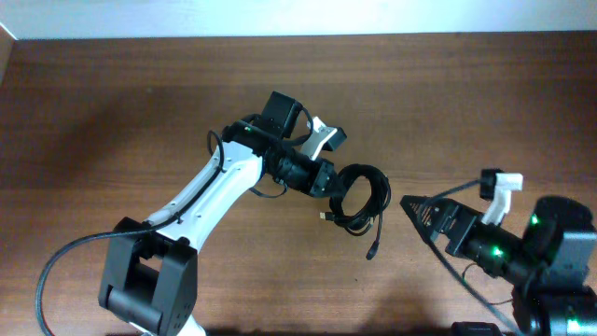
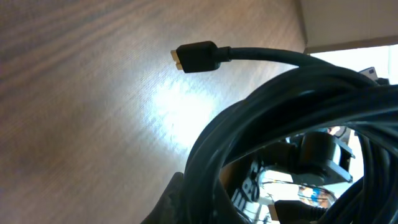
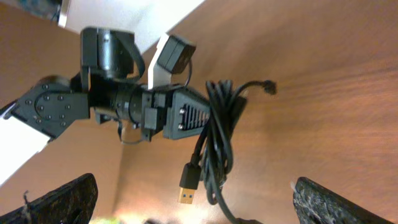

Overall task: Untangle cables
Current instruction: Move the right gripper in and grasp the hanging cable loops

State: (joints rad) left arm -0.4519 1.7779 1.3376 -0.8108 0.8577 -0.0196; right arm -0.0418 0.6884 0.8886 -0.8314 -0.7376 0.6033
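One cable bundle (image 2: 267,112), two plugs (image 3: 186,186), clamped in left tool (image 1: 338,189); right tool (image 1: 411,203) wide, empty.

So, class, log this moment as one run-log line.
left gripper: shut on cables | right gripper: open, apart from cables | plug ends: loose

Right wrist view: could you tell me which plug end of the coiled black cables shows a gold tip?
The larger black plug hanging at the bottom of the bundle; the small plug sticking out at upper right looks all black.
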